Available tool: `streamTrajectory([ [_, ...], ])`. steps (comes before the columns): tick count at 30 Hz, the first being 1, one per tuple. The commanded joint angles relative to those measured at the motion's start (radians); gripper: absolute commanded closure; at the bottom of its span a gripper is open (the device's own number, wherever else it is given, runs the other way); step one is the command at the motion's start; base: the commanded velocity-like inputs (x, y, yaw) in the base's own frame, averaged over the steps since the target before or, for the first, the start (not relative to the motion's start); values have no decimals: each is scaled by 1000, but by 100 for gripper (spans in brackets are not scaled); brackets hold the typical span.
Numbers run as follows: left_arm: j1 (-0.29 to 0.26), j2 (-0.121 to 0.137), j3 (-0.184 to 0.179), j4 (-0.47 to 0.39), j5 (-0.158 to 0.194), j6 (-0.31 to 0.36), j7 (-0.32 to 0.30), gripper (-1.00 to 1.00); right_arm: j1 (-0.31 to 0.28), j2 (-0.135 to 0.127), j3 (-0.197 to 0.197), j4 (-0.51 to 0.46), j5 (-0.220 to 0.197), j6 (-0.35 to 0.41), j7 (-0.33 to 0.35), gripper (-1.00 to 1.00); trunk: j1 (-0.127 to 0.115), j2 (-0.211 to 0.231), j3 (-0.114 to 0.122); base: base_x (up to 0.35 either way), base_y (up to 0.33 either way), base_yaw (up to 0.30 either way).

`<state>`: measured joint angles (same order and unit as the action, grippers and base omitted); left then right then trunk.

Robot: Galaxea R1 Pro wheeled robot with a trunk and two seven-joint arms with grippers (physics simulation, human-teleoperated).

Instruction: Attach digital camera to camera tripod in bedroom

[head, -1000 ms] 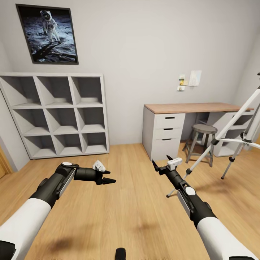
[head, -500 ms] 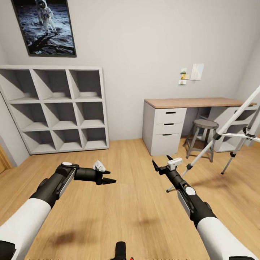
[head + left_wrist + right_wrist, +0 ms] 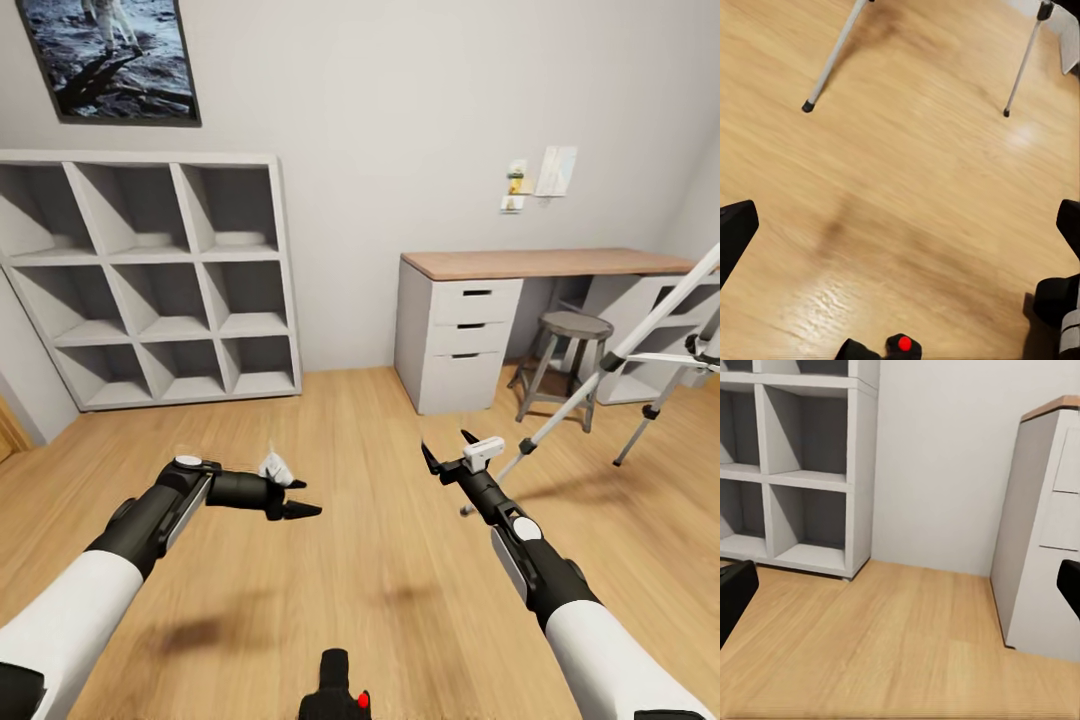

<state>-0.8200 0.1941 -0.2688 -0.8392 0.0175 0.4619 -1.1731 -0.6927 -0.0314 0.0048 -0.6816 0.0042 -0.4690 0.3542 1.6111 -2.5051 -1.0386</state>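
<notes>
The digital camera (image 3: 340, 688) is lying on the wood floor (image 3: 350, 570) right at the robot's base, its red button facing up, so both arms are hanging forward over bare boards rather than reaching for anything. The left hand (image 3: 292, 497) is carrying nothing, its fingers standing wide apart and pointing toward the middle of the room; the left wrist view is catching the camera's top (image 3: 898, 346) low between them. The right hand (image 3: 448, 452) is also spread wide and holding nothing, aiming at the gap between the cube shelf (image 3: 150, 280) and the desk (image 3: 545, 263).

The camera tripod (image 3: 640, 350) is standing to the robot's right, its near leg planted close beside the right forearm and the stool (image 3: 568, 335) just behind it. The open floor ahead is leaving plenty of turning room; the tight edges are probably that splayed leg and the desk's drawer block (image 3: 455, 340).
</notes>
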Motion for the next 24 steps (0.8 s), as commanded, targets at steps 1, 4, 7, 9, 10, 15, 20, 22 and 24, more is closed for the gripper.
streamTrajectory([
  [1,-1,1,-8,6,2,-6,-2,-100,-1,0,0,1,0,-3,2,-100,0,-1,-5,0,0,0],
  [4,-1,1,-31,21,2,-68,-1,-100,-1,0,-1,1,-1,-11,1,-100,2,-1,-17,0,0,0],
  [7,-1,0,-43,27,2,-108,0,-100,-1,0,-1,1,0,-18,0,-100,3,-2,-28,0,0,0],
  [9,-1,-1,-50,30,2,-132,2,-100,-1,0,-1,1,0,-22,0,-100,4,-3,-36,0,0,0],
  [10,-1,0,-50,31,2,-133,2,-100,-1,0,-1,1,0,-23,0,-100,4,-3,-40,0,0,0],
  [15,-1,1,-50,32,2,-136,2,-100,-1,0,-1,1,0,-23,0,-100,6,-4,-59,0,0,0],
  [20,-1,1,-50,32,2,-137,3,-100,-1,0,-1,1,0,-23,0,-100,9,-5,-78,0,0,0],
  [22,-1,1,-50,32,2,-137,3,-100,-1,0,-1,1,0,-23,0,-100,10,-6,-86,0,0,0],
  [24,-1,1,-50,32,2,-137,3,-100,-1,0,-2,1,0,-23,0,-100,11,-6,-94,0,0,0],
])
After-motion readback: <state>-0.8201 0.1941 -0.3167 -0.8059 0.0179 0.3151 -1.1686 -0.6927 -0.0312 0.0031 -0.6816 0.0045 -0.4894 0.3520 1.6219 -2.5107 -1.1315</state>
